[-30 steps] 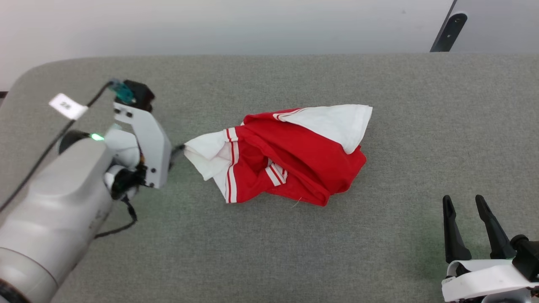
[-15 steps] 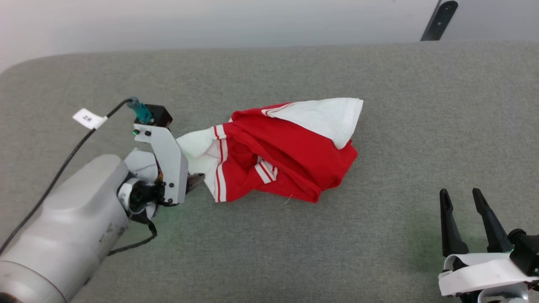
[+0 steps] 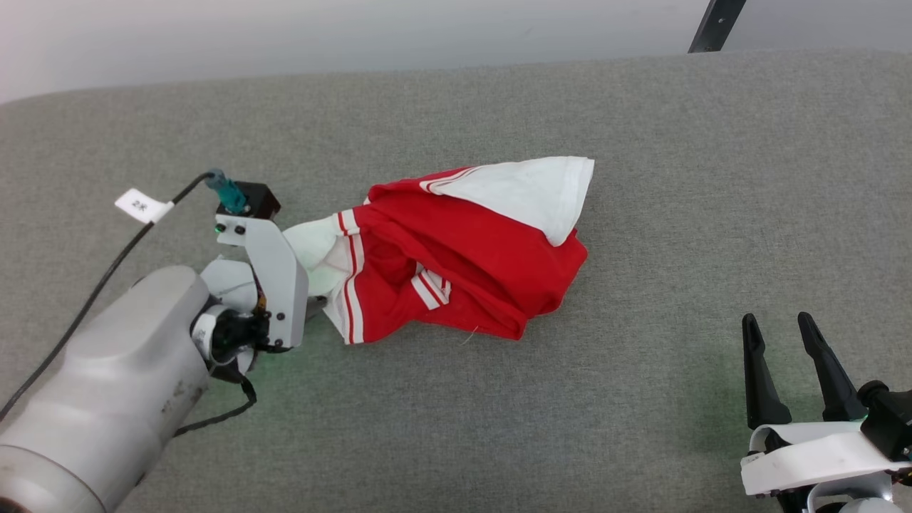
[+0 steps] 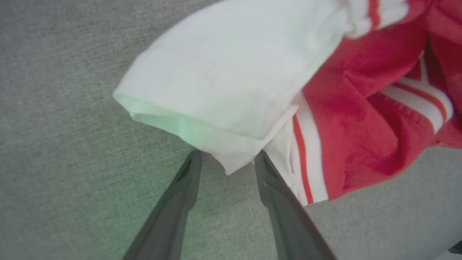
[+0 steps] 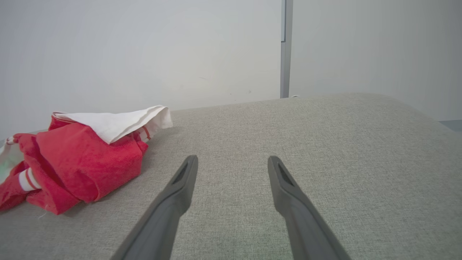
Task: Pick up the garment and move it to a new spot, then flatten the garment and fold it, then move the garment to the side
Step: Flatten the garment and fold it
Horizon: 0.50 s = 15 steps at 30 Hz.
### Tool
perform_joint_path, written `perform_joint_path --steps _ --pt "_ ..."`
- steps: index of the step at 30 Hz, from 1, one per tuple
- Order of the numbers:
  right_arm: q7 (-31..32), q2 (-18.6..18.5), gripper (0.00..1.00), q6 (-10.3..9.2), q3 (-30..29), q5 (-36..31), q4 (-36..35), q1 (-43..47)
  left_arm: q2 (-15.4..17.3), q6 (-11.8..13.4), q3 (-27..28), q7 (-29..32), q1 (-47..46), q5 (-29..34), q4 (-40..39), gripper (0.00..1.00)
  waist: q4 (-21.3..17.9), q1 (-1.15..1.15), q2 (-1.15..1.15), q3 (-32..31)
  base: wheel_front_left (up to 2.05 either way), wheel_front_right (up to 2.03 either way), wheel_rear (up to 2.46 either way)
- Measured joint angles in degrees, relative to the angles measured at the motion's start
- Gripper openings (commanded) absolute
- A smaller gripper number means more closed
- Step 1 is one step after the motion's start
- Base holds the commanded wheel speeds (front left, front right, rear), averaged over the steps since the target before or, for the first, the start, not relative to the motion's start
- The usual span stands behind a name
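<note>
The red T-shirt (image 3: 463, 271) lies in a messy heap near the middle of the grey counter (image 3: 499, 427). It is not flat yet. One white sleeve (image 3: 527, 192) is flopped over the top at the far side. The other white sleeve (image 4: 223, 79) sticks out twd the robot's left, w/ red & white stripes next to it.

L pincer (image 4: 227, 159) is low at that left sleeve. Its two dark fingers (image 4: 187, 180) are apart, and a corner of the sleeve hangs btwn the tips. The tips touch the sleeve's edge, but the cloth is not squeezed tight. A green glow falls on the cloth & the counter there.

R pincer (image 3: 776, 324) is at the near right, well apart from the shirt. It is wide open w/ nothing in it, fingers pointing away over bare counter. In the R wrist view the shirt sits far off to the left of R pincer (image 5: 232, 160), w/ a pale wall (image 5: 144, 54) behind.
</note>
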Motion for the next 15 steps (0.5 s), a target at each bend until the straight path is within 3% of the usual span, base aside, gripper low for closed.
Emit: perform_joint_path --steps 1,2,3,15 --pt "0.0 0.0 1.00 0.00 0.0 0.0 0.0 0.0 0.0 0.0 0.0 0.0 0.0 0.0 0.1 0.11 0.0 0.00 0.00 0.0 0.00 0.00 0.00" --pt "0.0 0.0 1.00 0.00 0.0 0.0 0.0 0.0 0.0 -0.1 0.0 0.0 0.0 0.0 0.2 0.02 0.1 0.00 0.00 -0.1 0.00 0.00 0.00" --pt "0.0 0.0 1.00 0.00 0.0 0.0 0.0 0.0 0.0 -0.2 0.0 -0.1 0.0 0.0 0.3 0.00 0.1 0.00 0.00 -0.1 0.00 0.00 0.00" --pt "0.0 0.1 1.00 0.00 -0.6 -0.2 -0.1 0.5 0.3 -2.0 -0.6 -1.0 -0.2 1.0 0.1 0.00 1.4 0.00 0.00 -1.1 0.00 0.00 0.00"
